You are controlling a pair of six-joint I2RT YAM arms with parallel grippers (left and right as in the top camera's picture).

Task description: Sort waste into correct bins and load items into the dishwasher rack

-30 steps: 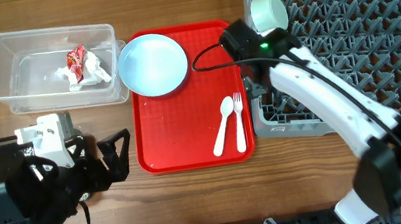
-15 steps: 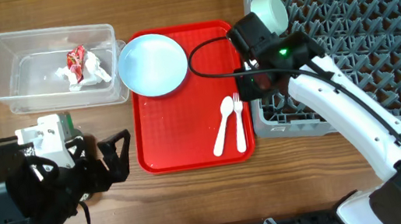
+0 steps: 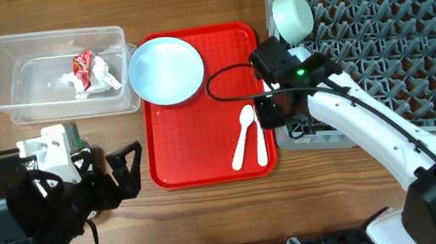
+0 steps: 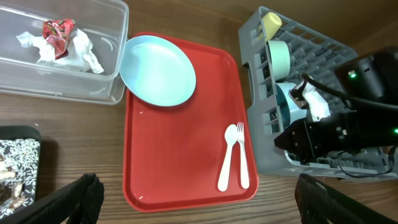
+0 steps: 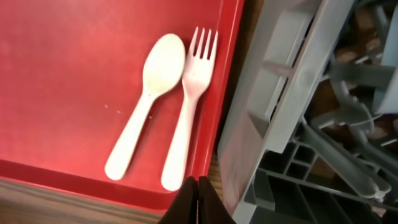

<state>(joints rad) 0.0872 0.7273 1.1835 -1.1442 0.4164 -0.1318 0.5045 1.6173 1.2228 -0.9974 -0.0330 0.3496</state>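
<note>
Right gripper (image 5: 198, 185), fingers pressed together and holding nothing, hangs over the right rim of the red serving tray (image 3: 194, 134), just beside the white fork (image 5: 186, 118) and spoon (image 5: 146, 112). Left of the tray, the left gripper (image 3: 130, 168) is spread wide above the wooden table (image 3: 215, 225). The grey dishwasher rack (image 3: 410, 26) stands just right of the tray.

The right hand (image 5: 198, 190) is pinched closed on its outstretched arm; the left hand (image 3: 130, 166) sits spread wide.
</note>
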